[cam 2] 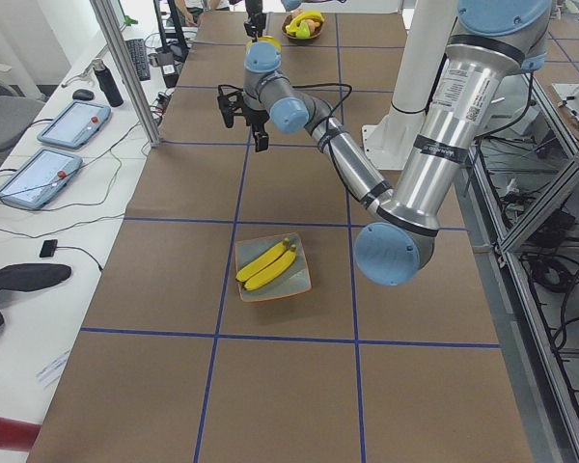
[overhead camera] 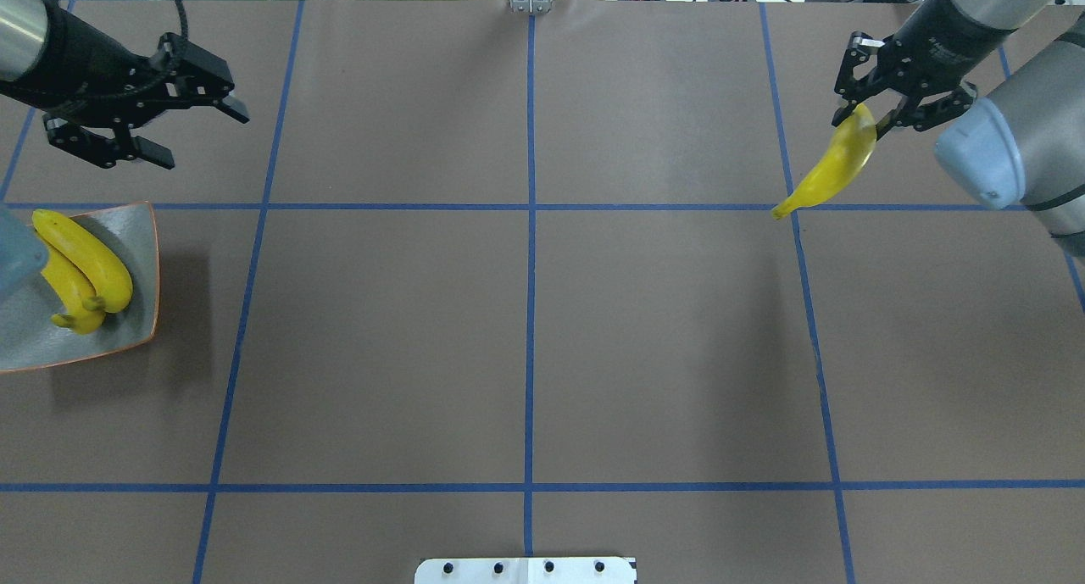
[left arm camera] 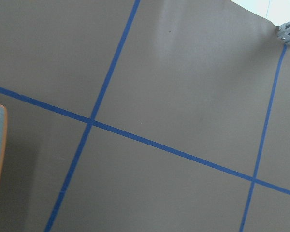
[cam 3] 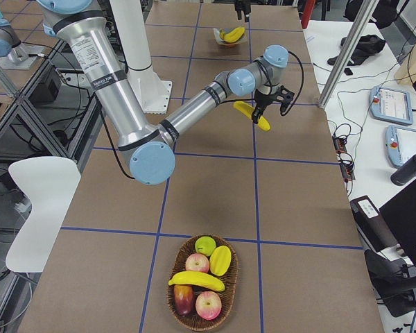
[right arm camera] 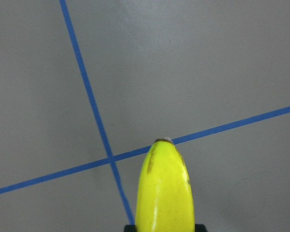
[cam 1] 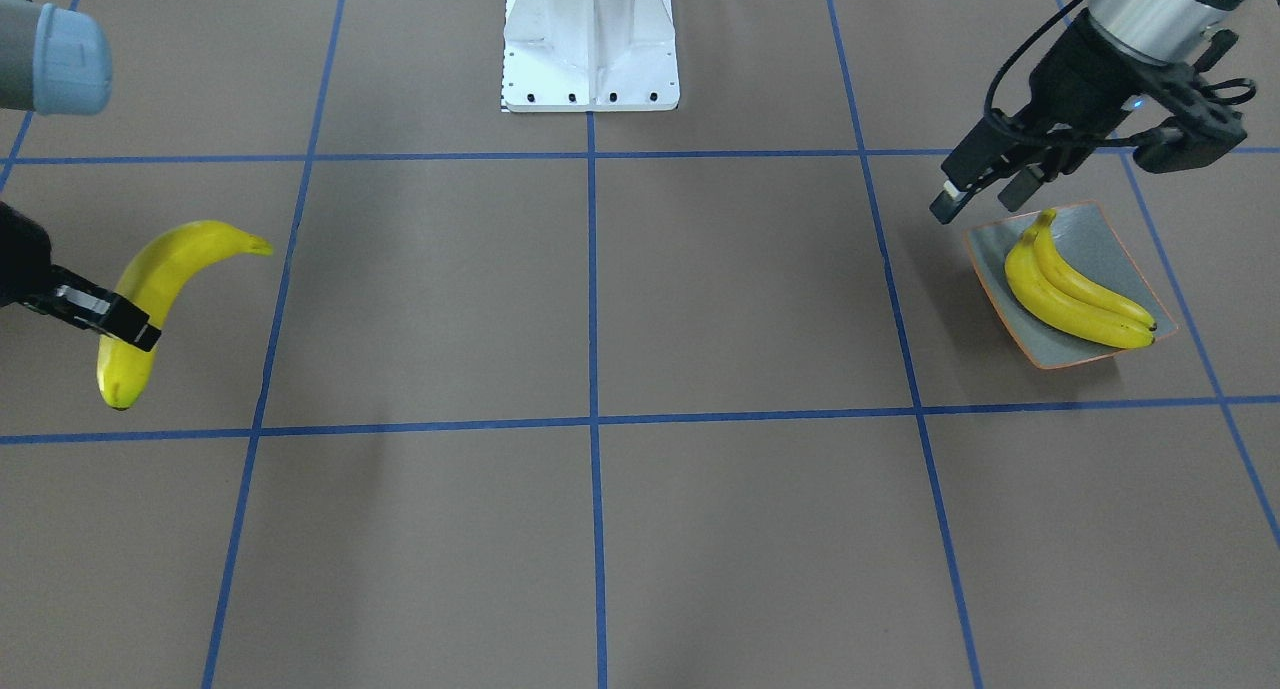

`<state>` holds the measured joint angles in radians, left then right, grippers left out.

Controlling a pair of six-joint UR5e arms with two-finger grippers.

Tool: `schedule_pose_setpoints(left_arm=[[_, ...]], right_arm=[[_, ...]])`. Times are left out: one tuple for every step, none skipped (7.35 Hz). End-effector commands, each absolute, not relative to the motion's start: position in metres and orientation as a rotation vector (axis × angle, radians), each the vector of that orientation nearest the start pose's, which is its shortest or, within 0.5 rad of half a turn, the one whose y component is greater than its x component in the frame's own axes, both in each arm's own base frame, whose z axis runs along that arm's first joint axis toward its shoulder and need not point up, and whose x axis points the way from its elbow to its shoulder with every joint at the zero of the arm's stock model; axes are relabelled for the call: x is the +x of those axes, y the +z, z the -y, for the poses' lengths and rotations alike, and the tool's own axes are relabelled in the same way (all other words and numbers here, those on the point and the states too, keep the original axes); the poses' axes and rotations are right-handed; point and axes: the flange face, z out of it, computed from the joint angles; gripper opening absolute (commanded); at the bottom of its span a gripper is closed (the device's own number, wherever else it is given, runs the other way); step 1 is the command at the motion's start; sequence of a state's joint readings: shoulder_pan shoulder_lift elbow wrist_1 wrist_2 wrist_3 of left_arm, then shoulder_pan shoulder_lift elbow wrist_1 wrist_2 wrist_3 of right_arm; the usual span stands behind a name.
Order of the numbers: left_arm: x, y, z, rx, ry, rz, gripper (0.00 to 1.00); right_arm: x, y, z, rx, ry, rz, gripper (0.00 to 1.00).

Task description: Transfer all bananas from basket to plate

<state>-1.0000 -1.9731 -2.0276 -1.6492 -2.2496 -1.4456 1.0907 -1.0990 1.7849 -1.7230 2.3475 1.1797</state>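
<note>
A yellow banana [cam 1: 165,284] hangs above the table with my right gripper [cam 1: 130,327] shut on its middle; it also shows in the overhead view as banana [overhead camera: 835,160] and fills the lower right wrist view as banana [right arm camera: 164,193]. The grey-green plate [cam 1: 1100,234] carries two bananas [cam 1: 1075,289] side by side. My left gripper [cam 1: 978,204] hovers open and empty just beyond the plate's [overhead camera: 140,236] far edge. The wicker basket [cam 3: 232,295] at the table's right end holds one banana [cam 3: 197,279].
Apples and other fruit [cam 3: 208,305] lie in the basket with the banana. The white robot base [cam 1: 590,49] stands at mid-table. Blue tape lines grid the brown tabletop. Tablets [cam 2: 72,121] and a bottle sit on a side bench.
</note>
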Motion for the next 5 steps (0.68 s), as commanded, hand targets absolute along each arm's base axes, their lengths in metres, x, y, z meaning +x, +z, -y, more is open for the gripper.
schedule_pose_setpoints(left_arm=[[0.291,0.174,0.484,-0.066,-0.497,-1.138,1.00],[0.306,0.159,0.476,-0.055,-0.466,-1.155,1.00],[0.315,0.149,0.468,-0.033,-0.417,-1.209,1.00],[0.332,0.147,0.466,0.001,-0.350,-1.288,1.00],[0.346,0.146,0.460,0.021,-0.296,-1.346,1.00]], right_arm=[[-0.273,0.273,0.564,-0.195,0.438,0.925,0.00],[-0.295,0.254,0.557,-0.174,0.392,0.933,0.00],[-0.312,0.240,0.548,-0.145,0.334,0.961,0.00],[-0.324,0.229,0.540,-0.091,0.272,1.031,0.00],[-0.341,0.220,0.529,-0.054,0.210,1.089,0.00]])
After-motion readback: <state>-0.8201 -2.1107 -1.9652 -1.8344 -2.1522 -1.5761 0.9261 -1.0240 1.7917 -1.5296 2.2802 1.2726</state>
